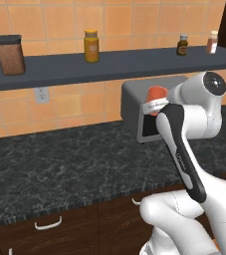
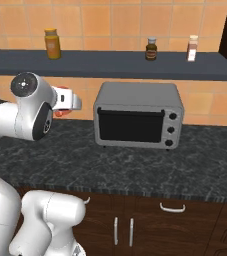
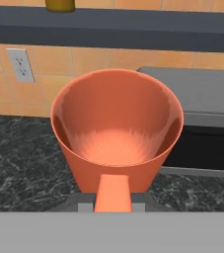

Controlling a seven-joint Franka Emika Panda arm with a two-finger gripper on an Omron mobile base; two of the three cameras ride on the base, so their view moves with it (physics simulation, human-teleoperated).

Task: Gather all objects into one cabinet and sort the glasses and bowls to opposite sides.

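The pincer (image 3: 112, 196) was clenched on the orange-red cup (image 3: 117, 126), carried upright and clear above the countertop (image 1: 69, 159), just beside the toaster oven (image 2: 137, 116). To do this well, the cup had to stay level and miss the shelf (image 1: 109, 64).
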